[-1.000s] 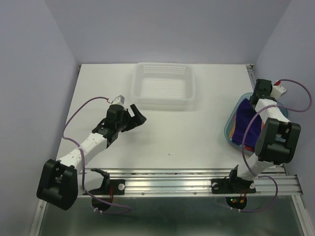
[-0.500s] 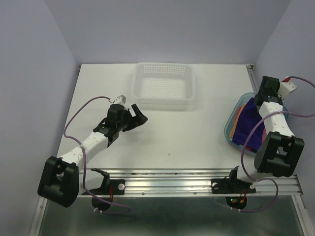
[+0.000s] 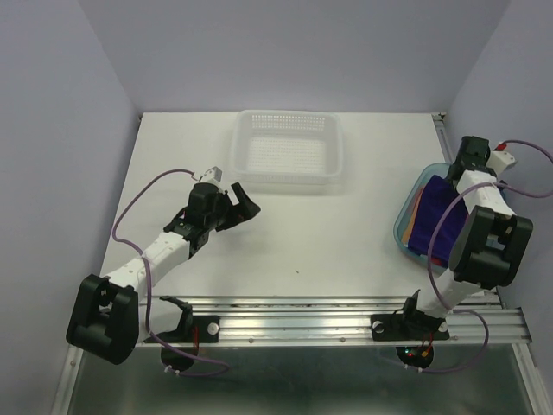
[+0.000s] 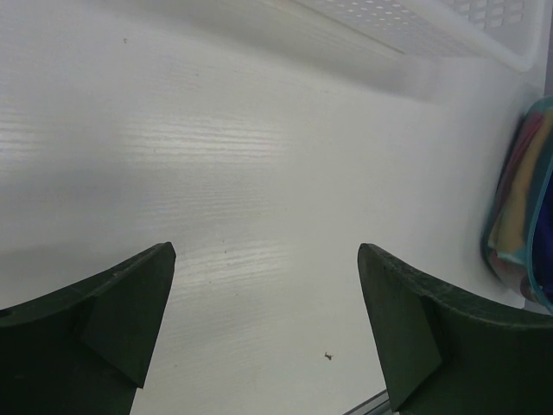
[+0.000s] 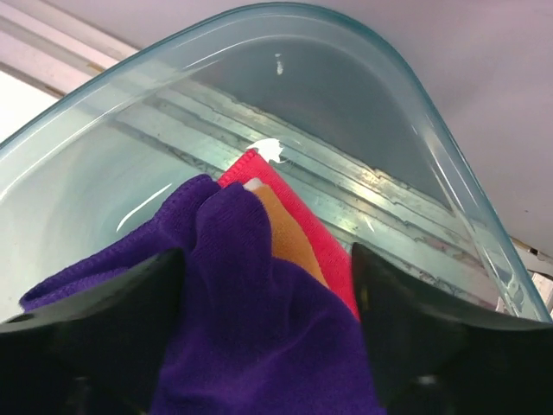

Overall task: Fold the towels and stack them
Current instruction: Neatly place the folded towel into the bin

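The three towels lie in the teal tray (image 5: pixel 413 111) at the right edge of the table (image 4: pixel 216 156). The purple towel (image 5: pixel 233 337) is on top, and the pink towel (image 5: pixel 302 216) and the orange towel (image 5: pixel 289 249) show under it. The right gripper (image 5: pixel 266 259) is spread wide, with a purple fold between its fingers. The left gripper (image 4: pixel 266 285) is also spread and holds nothing, above the table near the white basket (image 3: pixel 288 177).

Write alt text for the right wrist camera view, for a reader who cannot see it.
The open right gripper hangs over a dark purple towel bunched inside a translucent teal tray, one finger on each side of the cloth. Slivers of an orange towel and a hot pink towel peek out beyond the purple one.
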`<move>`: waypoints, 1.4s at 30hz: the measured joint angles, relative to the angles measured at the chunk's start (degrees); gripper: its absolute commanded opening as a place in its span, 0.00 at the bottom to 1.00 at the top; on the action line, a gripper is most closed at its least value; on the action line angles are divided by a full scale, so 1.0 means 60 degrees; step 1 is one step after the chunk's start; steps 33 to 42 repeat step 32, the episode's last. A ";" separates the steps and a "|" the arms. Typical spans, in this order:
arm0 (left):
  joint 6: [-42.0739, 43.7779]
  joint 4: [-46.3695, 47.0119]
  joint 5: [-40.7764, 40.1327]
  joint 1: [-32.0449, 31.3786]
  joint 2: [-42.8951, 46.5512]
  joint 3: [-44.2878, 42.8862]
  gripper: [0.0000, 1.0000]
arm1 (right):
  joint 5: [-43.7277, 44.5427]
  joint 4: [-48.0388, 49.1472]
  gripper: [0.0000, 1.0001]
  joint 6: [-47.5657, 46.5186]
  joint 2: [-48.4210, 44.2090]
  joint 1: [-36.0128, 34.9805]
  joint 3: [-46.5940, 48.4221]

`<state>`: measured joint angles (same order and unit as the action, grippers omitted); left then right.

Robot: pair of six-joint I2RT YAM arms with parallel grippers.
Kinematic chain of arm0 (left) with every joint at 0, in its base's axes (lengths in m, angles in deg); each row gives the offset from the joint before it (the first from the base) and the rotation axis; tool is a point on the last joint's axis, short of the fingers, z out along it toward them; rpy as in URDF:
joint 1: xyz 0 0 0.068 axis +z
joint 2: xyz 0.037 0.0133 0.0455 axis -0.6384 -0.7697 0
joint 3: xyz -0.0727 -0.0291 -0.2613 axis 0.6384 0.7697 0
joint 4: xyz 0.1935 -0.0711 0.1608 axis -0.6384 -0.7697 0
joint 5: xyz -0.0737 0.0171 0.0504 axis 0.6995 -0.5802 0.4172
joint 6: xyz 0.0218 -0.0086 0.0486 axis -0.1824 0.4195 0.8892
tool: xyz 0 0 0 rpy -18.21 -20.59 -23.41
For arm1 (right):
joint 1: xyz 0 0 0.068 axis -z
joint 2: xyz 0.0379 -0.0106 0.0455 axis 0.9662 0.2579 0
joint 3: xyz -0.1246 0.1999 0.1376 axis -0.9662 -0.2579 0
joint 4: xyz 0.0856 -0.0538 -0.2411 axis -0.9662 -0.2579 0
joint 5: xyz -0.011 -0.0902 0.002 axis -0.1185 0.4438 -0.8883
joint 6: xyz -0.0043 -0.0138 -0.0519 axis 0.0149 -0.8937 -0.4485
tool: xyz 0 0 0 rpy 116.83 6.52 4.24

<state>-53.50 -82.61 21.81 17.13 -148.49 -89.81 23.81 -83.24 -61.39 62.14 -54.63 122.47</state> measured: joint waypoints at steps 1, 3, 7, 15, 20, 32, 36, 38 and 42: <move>0.0000 0.0000 0.0011 0.0000 0.0000 0.0000 0.99 | -0.0044 -0.0084 1.00 -0.0004 0.0018 0.0011 0.0084; -0.0004 0.0000 0.0036 0.0000 0.0000 0.0000 0.99 | -0.0149 -0.0321 1.00 0.0076 -0.0033 0.0011 0.0321; -0.0004 0.0000 0.0058 0.0000 0.0040 0.0000 0.99 | -0.0889 -0.0572 1.00 0.0124 -0.1064 0.0022 0.0433; -0.0004 -0.0168 -0.0095 -0.0026 0.0958 0.0000 0.99 | -0.2885 -0.0291 1.00 0.0455 -0.5348 0.0025 -0.1198; -0.0062 -0.0987 -0.1024 -0.0047 0.2095 -0.0015 0.99 | -0.3745 -0.0517 1.00 0.0885 -0.7519 0.0025 -0.2881; -0.0670 -0.2641 -0.2896 -0.0044 0.4040 -0.0015 0.99 | -0.4881 -0.0448 1.00 0.1257 -0.8728 0.0025 -0.3836; -0.0670 -0.2641 -0.2896 -0.0044 0.4040 -0.0015 0.99 | -0.4881 -0.0448 1.00 0.1257 -0.8728 0.0025 -0.3836; -0.0670 -0.2641 -0.2896 -0.0044 0.4040 -0.0015 0.99 | -0.4881 -0.0448 1.00 0.1257 -0.8728 0.0025 -0.3836; -0.0670 -0.2641 -0.2896 -0.0044 0.4040 -0.0015 0.99 | -0.4881 -0.0448 1.00 0.1257 -0.8728 0.0025 -0.3836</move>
